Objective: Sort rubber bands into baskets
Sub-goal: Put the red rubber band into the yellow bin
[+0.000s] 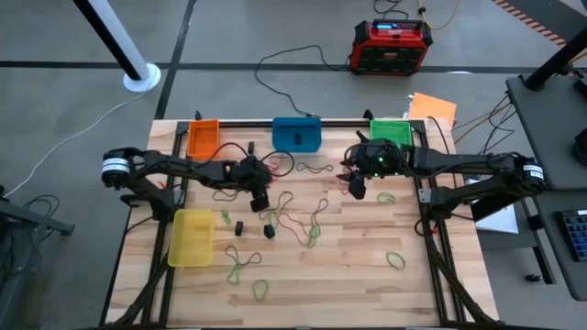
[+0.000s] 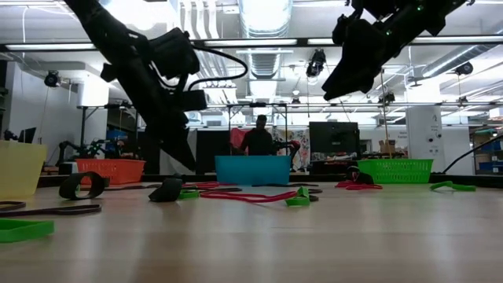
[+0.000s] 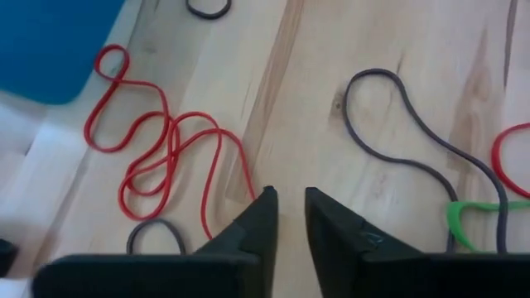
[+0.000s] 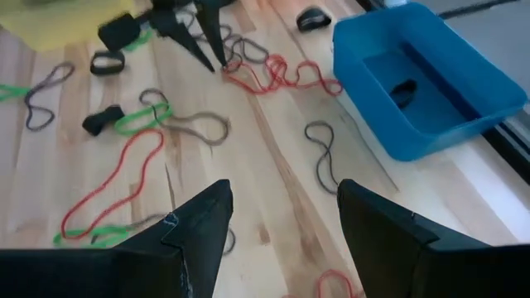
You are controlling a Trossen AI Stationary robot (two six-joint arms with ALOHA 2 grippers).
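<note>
Several rubber bands (image 1: 293, 215), green, red, grey and black, lie scattered on the wooden table. The orange basket (image 1: 203, 137), blue basket (image 1: 297, 134) and green basket (image 1: 392, 131) stand along the far edge, and the yellow basket (image 1: 192, 236) stands at the near left. A black band (image 4: 403, 89) lies in the blue basket. My left gripper (image 3: 286, 211) points down just above the table, its fingers a narrow gap apart, next to a tangled red band (image 3: 157, 157). My right gripper (image 4: 281, 207) is half open and empty, raised above the table in front of the green basket.
A grey band (image 3: 414, 141) and a green band (image 3: 476, 217) lie beside my left gripper. A red-and-black power box (image 1: 390, 46) with cables stands on the floor beyond the far edge. A person (image 2: 258, 137) shows far behind the table.
</note>
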